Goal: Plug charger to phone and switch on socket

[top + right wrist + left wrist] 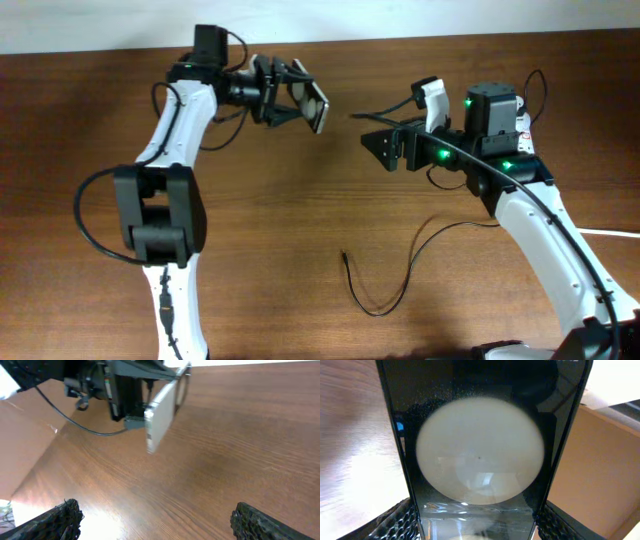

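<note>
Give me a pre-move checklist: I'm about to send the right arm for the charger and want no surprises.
1. Phone secured: ok. The left gripper holds it between its fingers, raised off the table.
2. Right gripper free: ok. It is open and holds nothing.
3. Charger accessible: ok. Its plug tip lies bare on the table, with nothing on top of it.
4. Charger plugged into the phone: not ok. The plug tip lies well apart from the phone.
5. Socket switched on: cannot tell. The right arm hides most of it, and no switch can be seen.
</note>
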`<move>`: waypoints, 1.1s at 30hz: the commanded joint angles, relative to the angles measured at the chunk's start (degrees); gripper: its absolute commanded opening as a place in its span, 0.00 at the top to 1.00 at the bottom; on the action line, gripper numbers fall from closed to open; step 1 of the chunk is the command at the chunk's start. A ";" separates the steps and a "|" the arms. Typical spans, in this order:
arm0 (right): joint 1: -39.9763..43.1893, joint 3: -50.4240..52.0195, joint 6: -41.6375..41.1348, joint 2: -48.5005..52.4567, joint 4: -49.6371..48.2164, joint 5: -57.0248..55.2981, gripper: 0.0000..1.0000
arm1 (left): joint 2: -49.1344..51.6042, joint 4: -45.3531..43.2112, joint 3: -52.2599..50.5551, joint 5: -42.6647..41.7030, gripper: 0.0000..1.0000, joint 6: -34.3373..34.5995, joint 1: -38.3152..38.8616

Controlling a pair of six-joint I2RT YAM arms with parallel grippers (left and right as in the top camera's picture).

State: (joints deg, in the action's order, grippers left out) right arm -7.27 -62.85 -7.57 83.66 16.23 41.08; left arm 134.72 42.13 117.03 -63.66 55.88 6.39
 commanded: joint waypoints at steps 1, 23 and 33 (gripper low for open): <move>-1.03 -1.11 -0.02 0.22 -0.26 0.02 0.01 | -0.81 -4.55 1.31 0.76 1.00 7.82 3.28; -1.03 -1.11 -9.49 0.35 -0.68 -20.35 0.01 | -0.83 -17.75 1.31 2.32 1.00 21.86 13.99; -1.03 -1.07 -11.13 0.37 -0.61 -20.41 0.01 | -0.83 -19.61 1.31 1.99 1.00 23.58 17.75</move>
State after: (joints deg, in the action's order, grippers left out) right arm -7.94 -62.85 -18.31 83.66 15.79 21.63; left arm 134.72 22.94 117.03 -59.68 78.74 22.87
